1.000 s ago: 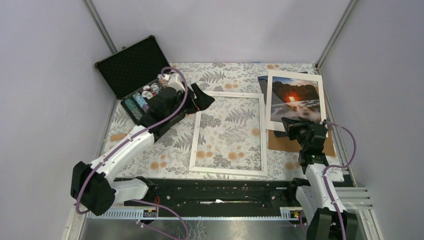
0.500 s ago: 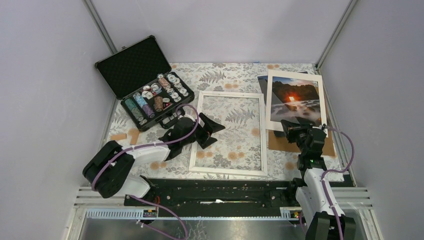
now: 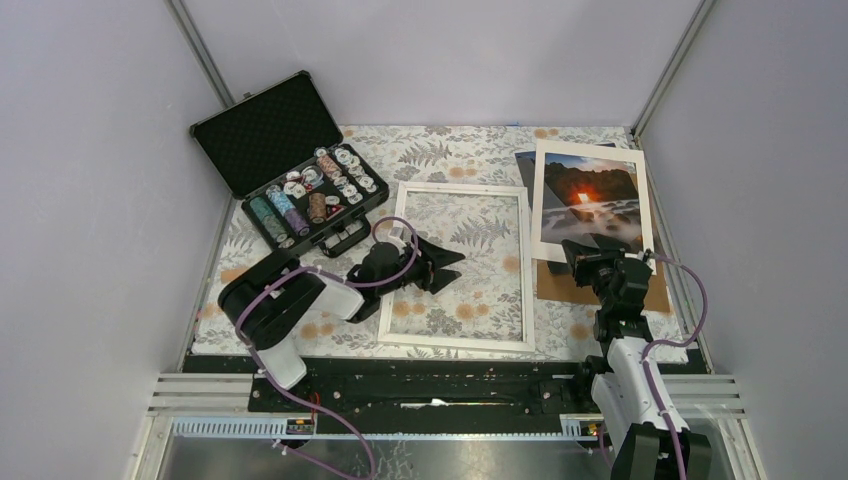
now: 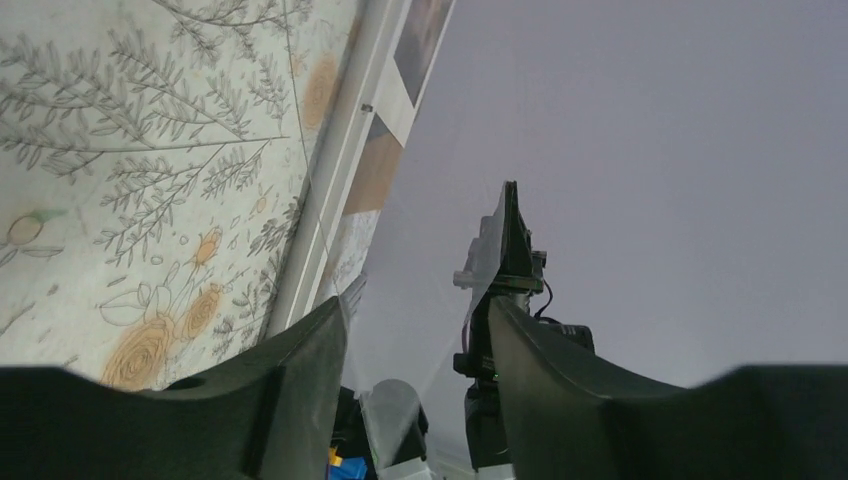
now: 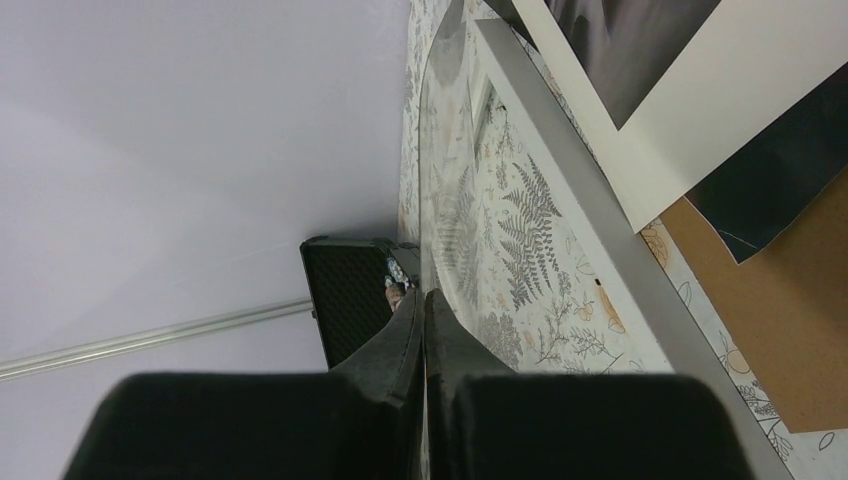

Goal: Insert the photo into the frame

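The photo point(image 3: 590, 195), a red-sun landscape with a white border, lies flat at the back right; its corner point(image 5: 720, 90) shows in the right wrist view. The white frame point(image 3: 460, 187) lies flat mid-table, its glass out. My right gripper point(image 3: 575, 250) point(image 5: 424, 295) is at the photo's near edge, shut on a thin clear sheet point(image 5: 445, 150) that reaches out over the frame's rail point(image 5: 580, 190). My left gripper point(image 3: 450, 270) point(image 4: 415, 310) hovers low inside the frame by its left rail. It is open, with the clear sheet's point(image 4: 430, 290) far edge between the jaws.
An open black case of chips point(image 3: 300, 190) sits at the back left. A brown backing board point(image 3: 600, 285) lies under the photo's near end and a dark sheet point(image 3: 525, 165) pokes out at its far left corner. Grey walls close in on three sides.
The left arm has swung from the chip case toward me and right, into the frame's left side, and its jaws have narrowed. The right gripper has barely moved.
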`<state>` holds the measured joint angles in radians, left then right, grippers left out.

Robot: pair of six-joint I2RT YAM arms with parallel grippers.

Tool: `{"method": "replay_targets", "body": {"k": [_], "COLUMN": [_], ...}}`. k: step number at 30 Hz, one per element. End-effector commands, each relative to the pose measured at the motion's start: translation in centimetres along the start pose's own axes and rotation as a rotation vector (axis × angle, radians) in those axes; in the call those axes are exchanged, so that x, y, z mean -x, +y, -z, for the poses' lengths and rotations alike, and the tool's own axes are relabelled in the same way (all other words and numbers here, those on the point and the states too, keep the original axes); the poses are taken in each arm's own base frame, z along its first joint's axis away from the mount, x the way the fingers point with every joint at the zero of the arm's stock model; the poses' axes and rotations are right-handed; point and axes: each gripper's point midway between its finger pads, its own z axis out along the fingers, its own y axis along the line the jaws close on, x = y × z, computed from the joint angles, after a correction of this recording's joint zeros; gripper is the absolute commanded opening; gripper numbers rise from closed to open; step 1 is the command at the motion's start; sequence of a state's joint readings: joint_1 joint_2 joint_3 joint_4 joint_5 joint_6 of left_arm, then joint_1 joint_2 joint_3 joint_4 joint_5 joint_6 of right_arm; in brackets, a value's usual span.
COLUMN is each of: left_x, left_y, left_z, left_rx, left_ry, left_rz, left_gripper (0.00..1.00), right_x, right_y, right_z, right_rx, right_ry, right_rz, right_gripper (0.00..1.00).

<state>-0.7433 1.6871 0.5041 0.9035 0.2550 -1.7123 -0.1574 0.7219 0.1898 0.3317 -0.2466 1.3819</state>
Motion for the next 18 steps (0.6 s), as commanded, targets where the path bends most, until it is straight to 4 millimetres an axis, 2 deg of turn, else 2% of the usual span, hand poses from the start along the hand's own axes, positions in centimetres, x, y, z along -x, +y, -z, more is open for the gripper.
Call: {"method": "replay_targets", "body": {"k": [1, 5, 10, 13, 15, 18], "left_x": [-1.0, -1.0, -1.2, -1.3, -1.2, -0.5], "left_y": [-4.4, -4.7, -4.4, -4.0, -3.0, -2.4], "left_z": [0.6, 1.0, 0.9, 1.1, 1.0, 1.3], "left_rx": [-0.211, -0.273, -0.313, -0.300, -0.245, -0.180], "left_ry": [0.054, 0.055, 0.082, 0.076, 0.067, 0.050], "left_rz": [0.037, 0.034, 0.011, -0.050, -0.103, -0.213], "left_gripper": [0.52, 0.37, 0.12, 0.03, 0.00, 0.00], "right_x": [0.3, 0.1, -0.3, -0.5, -0.5, -0.3], "right_y": [1.3, 0.8, 0.1, -0.4, -1.0, -1.5], "right_z": [0.1, 0.2, 0.5, 0.8, 1.1, 1.6], "right_rx": [0.059, 0.044, 0.032, -0.004, -0.036, -0.097], "right_ry": [-0.020, -0.013, 0.005, 0.027, 0.039, 0.066], "right_rz": [0.016, 0.032, 0.069, 0.197, 0.295, 0.469], "right_gripper": [0.04, 0.09, 0.19, 0.40, 0.67, 0.96]}}
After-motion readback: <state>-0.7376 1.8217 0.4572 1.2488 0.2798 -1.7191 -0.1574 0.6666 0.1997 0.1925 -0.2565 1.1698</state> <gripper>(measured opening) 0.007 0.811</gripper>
